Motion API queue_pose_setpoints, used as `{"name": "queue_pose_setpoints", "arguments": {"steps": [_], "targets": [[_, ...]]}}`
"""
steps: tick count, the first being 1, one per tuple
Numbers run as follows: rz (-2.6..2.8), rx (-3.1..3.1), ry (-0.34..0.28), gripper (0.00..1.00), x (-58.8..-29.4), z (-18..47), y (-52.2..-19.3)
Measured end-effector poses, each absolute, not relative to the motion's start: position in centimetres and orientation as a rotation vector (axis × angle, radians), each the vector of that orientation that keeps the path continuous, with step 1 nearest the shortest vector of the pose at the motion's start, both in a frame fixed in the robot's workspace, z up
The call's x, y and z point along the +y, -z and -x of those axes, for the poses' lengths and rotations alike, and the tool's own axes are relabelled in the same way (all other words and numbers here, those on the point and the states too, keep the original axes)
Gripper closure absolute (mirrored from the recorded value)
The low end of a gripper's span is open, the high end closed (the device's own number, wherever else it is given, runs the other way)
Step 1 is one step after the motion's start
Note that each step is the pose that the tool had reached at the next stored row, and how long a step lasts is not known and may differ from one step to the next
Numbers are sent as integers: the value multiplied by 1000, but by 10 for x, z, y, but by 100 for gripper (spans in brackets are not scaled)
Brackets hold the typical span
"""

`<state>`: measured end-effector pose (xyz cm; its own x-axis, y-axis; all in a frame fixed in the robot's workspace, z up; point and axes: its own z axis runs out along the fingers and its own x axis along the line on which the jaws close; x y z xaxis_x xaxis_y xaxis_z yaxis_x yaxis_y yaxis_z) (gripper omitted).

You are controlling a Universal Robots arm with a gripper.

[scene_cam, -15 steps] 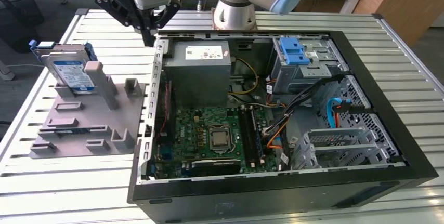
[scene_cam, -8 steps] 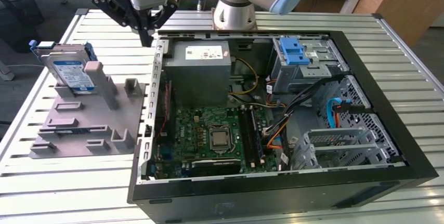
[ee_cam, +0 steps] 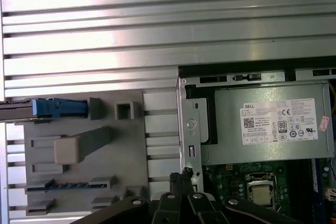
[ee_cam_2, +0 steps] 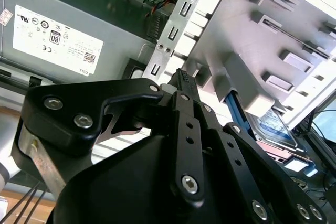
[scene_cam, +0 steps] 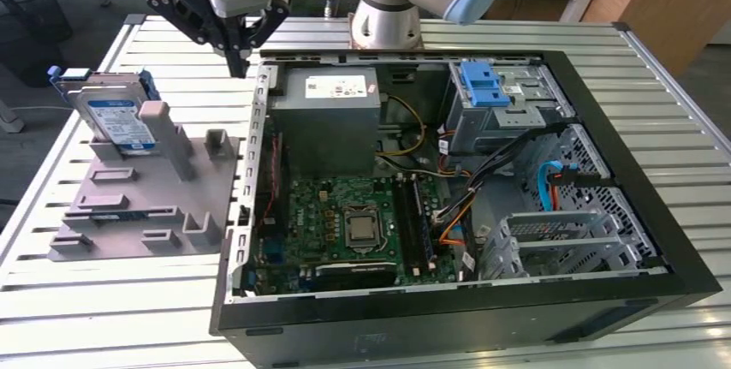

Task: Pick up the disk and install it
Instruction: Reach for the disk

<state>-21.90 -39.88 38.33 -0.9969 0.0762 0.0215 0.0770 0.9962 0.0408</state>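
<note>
The disk (scene_cam: 115, 121) stands on edge in a slot of the grey fixture (scene_cam: 126, 215), at the exterior view's left, clear of the open computer case (scene_cam: 457, 318). In the first wrist view its blue carrier edge (ee_cam: 58, 107) faces the camera. A grey fixture post (scene_cam: 157, 125) stands just beside the disk, between it and the gripper (scene_cam: 238, 68).

The gripper hangs above the gap between fixture and case wall, fingers clenched together and grasping nothing. Inside the case, the power supply (scene_cam: 331, 121) lies nearest the gripper. The drive cage (scene_cam: 514, 112) with its blue latch piece (scene_cam: 485, 86) sits farther toward the exterior view's right. The fixture and case rest on the slatted table (scene_cam: 115, 318).
</note>
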Motion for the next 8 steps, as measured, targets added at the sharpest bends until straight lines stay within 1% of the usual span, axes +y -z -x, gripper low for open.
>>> {"name": "queue_pose_setpoints", "arguments": {"steps": [8], "targets": [[120, -3117, 65, 89, -399, 222, -383]]}}
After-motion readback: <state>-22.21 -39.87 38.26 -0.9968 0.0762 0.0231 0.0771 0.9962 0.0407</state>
